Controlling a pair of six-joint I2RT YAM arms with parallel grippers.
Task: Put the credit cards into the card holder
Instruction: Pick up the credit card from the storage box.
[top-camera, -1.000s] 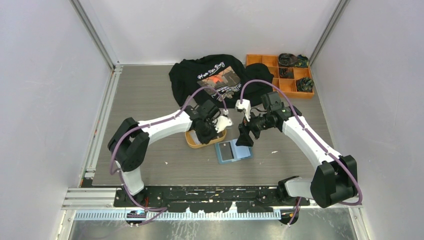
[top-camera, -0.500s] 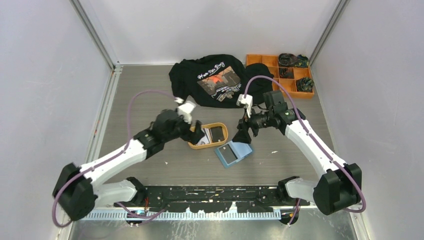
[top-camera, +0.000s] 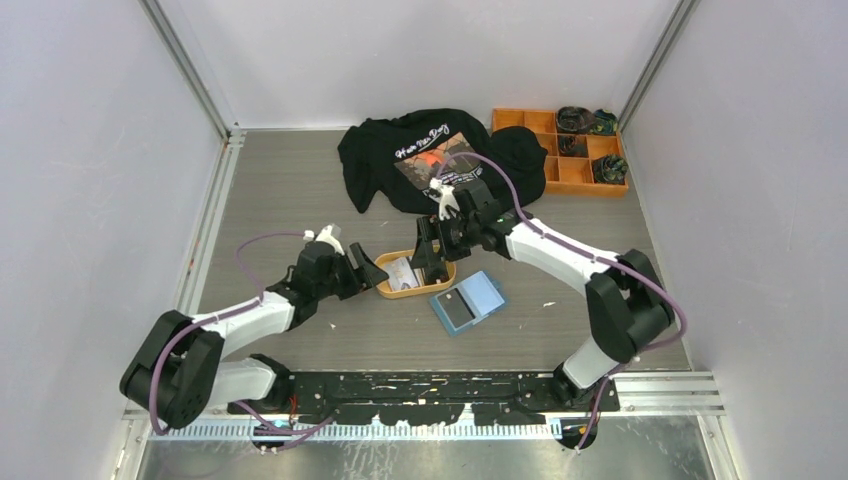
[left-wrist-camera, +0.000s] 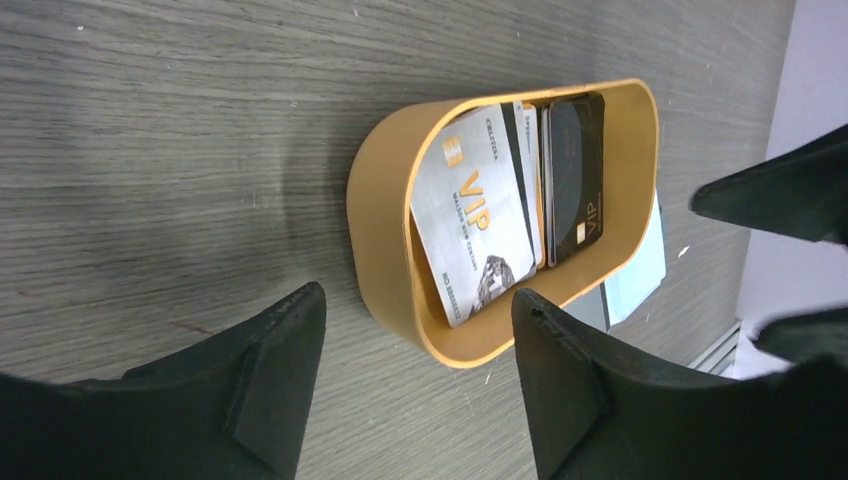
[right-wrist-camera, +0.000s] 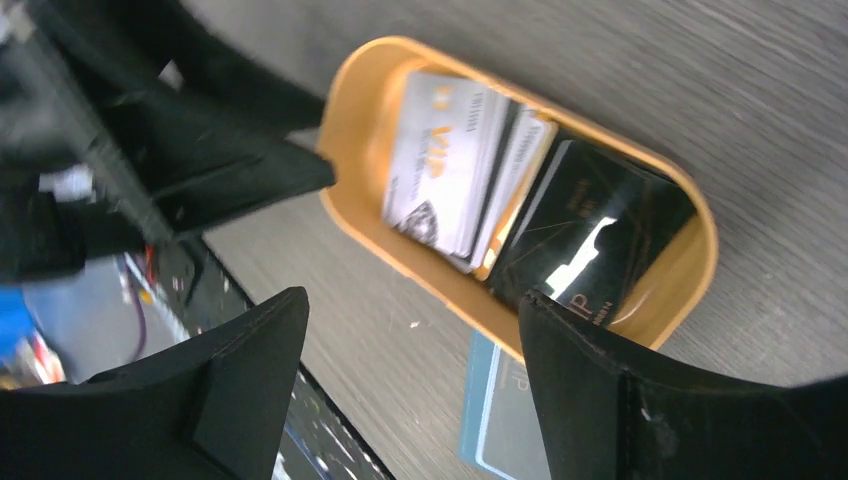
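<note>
An orange oval tray (top-camera: 393, 292) lies mid-table with the credit cards in it: white VIP cards (left-wrist-camera: 474, 215) stacked beside a black card (left-wrist-camera: 574, 165). In the right wrist view the white cards (right-wrist-camera: 445, 170) and the black card (right-wrist-camera: 590, 240) show too. The teal card holder (top-camera: 485, 292) lies open just right of the tray, a dark card (top-camera: 456, 309) on its left half. My left gripper (left-wrist-camera: 418, 298) hangs open, low at the tray's left end, empty. My right gripper (right-wrist-camera: 412, 300) is open above the tray's far rim, empty, hiding its right half from above.
A black printed T-shirt (top-camera: 420, 155) is bunched at the back. At the back right, an orange compartment box (top-camera: 548, 122) holds dark items. The two grippers face each other closely across the tray (right-wrist-camera: 350, 120).
The left gripper opened, left the tray and drew back to its left end. The right arm swung left from above the card holder to over the tray. The holder turned slightly.
</note>
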